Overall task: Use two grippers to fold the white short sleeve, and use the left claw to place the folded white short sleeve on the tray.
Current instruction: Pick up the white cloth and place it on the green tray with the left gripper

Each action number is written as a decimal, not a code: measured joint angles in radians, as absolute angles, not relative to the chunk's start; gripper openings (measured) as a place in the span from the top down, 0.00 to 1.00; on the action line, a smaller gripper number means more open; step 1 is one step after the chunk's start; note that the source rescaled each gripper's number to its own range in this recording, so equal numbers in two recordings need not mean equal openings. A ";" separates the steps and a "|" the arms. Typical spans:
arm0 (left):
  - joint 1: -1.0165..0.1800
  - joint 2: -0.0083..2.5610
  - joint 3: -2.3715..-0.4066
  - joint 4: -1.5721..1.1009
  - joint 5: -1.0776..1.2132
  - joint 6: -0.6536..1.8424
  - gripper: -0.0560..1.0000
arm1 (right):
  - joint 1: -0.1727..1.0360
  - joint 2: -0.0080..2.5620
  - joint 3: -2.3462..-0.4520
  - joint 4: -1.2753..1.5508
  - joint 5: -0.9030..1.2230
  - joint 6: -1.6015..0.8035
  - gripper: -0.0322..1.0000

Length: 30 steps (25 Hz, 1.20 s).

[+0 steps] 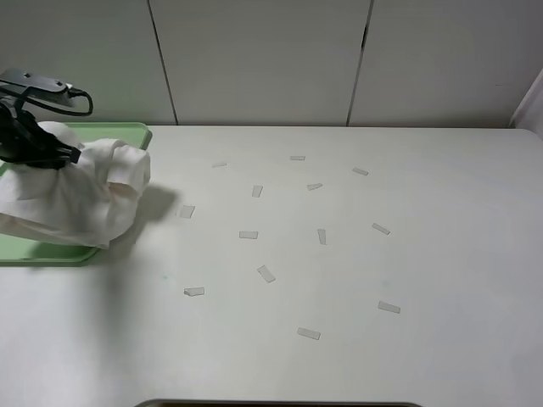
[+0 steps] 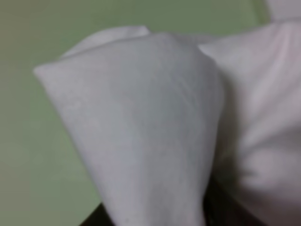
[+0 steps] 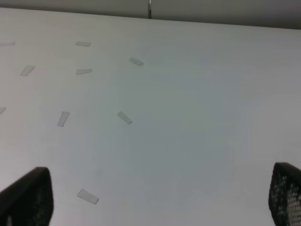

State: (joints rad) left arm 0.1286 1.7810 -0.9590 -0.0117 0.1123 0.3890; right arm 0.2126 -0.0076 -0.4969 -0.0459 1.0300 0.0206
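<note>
White short sleeve (image 2: 155, 122) bunched close, left claw (image 1: 72, 155) fingertips hidden.

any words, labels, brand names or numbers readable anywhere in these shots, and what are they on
None can be read.
White short sleeve: bunched over the tray at the left claw; no print or neck label shows in the exterior view or the blurred left wrist view.
Tape strips on the table: blank.
Wall panels: plain.
Right claw: no markings visible.
</note>
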 joint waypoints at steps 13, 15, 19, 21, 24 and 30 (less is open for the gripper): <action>0.194 1.781 -0.965 0.119 0.111 0.314 0.74 | 0.213 -0.008 -0.497 -0.046 1.030 0.021 0.00; 0.194 1.781 -0.965 0.126 0.111 0.314 0.74 | 0.213 -0.008 -0.497 -0.046 1.030 0.021 0.00; 0.195 1.781 -0.965 0.149 0.111 0.314 0.74 | 0.213 -0.008 -0.497 -0.046 1.030 0.021 0.00; 0.200 1.781 -0.965 0.153 0.111 0.314 0.74 | 0.213 -0.008 -0.497 -0.046 1.030 0.021 0.00; 0.201 1.781 -0.965 0.185 0.112 0.314 0.70 | 0.213 -0.008 -0.497 -0.046 1.030 0.021 0.00; 0.200 1.781 -0.965 0.236 0.098 0.315 0.18 | 0.213 -0.008 -0.497 -0.046 1.030 0.021 0.00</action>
State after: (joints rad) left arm 0.2005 1.7810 -0.9647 0.2364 0.0985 0.3153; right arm 0.2126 -0.0076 -0.4969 -0.0459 1.0300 0.0206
